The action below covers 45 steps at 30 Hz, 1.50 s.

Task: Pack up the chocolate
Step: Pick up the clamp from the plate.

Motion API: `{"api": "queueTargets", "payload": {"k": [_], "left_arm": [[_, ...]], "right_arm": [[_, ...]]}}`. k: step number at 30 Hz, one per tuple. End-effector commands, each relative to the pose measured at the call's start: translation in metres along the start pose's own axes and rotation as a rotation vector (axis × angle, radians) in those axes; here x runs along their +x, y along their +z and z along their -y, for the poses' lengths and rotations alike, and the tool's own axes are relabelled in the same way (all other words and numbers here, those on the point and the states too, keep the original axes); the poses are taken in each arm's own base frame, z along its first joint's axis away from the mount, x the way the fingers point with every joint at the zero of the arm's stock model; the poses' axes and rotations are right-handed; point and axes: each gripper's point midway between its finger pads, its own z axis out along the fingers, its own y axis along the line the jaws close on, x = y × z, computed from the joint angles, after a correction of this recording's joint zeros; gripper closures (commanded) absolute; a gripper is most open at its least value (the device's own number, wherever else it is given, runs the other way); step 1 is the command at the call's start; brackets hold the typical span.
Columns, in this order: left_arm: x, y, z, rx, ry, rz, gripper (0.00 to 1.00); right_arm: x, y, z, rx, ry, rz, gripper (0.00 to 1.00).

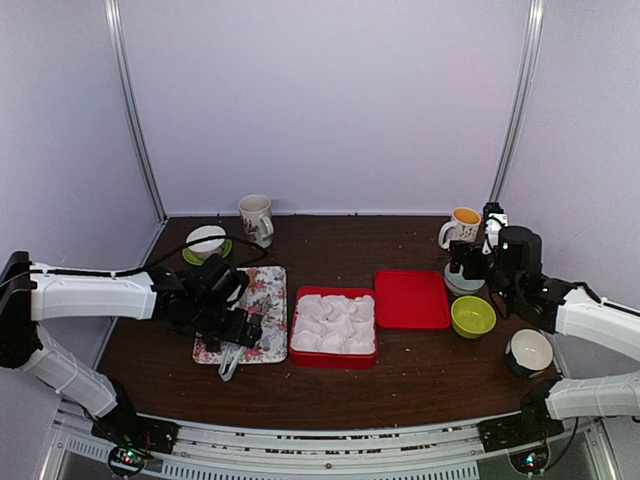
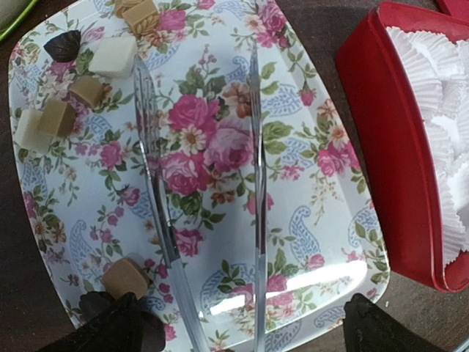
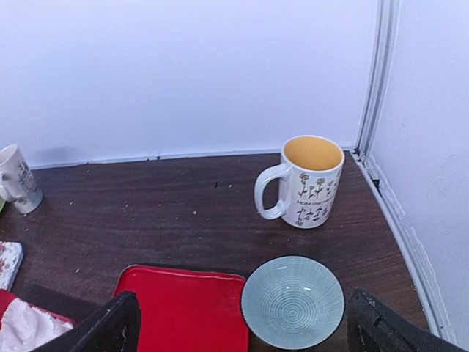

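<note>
Several small chocolate pieces, tan, cream and dark, lie at one corner of the floral tray. One more tan chocolate piece sits close to a left fingertip. My left gripper hovers open over the tray. The metal tongs lie between its fingers, touching neither. A red box lined with white paper cups stands right of the tray. My right gripper is open and empty above a grey bowl.
The red lid lies right of the box. A green bowl, a white bowl and an orange-lined mug stand on the right. At the back left are a flowered mug and a white bowl on a green plate.
</note>
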Motion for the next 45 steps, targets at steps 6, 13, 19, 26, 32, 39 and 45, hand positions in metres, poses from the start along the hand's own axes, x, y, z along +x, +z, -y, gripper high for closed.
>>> {"api": "queueTargets", "payload": {"k": [6,13,19,26,32,39,45], "left_arm": [[0.0,0.022,-0.002,-0.023,0.002,0.023,0.04],[0.01,0.033,-0.003,-0.025,0.018,-0.005,0.07],[0.016,0.039,0.0,0.006,0.012,-0.001,0.09],[0.019,0.047,-0.002,0.001,0.014,-0.003,0.14],[0.018,0.05,0.0,0.016,0.015,0.018,0.2],[0.017,0.054,0.0,0.013,0.02,0.03,0.32],[0.022,0.055,-0.007,-0.021,0.006,0.012,0.42]], "right_arm": [[-0.012,-0.017,0.028,0.078,-0.068,0.253,0.0],[0.001,0.003,0.053,0.194,-0.116,0.176,0.0],[-0.003,0.001,0.082,0.244,-0.089,0.25,0.01],[0.007,0.009,0.094,0.233,-0.077,0.277,0.02],[0.017,0.008,0.102,0.251,-0.093,0.344,0.02],[0.028,0.015,0.106,0.246,-0.076,0.341,0.03],[0.032,0.022,0.114,0.263,-0.048,0.329,0.03]]}}
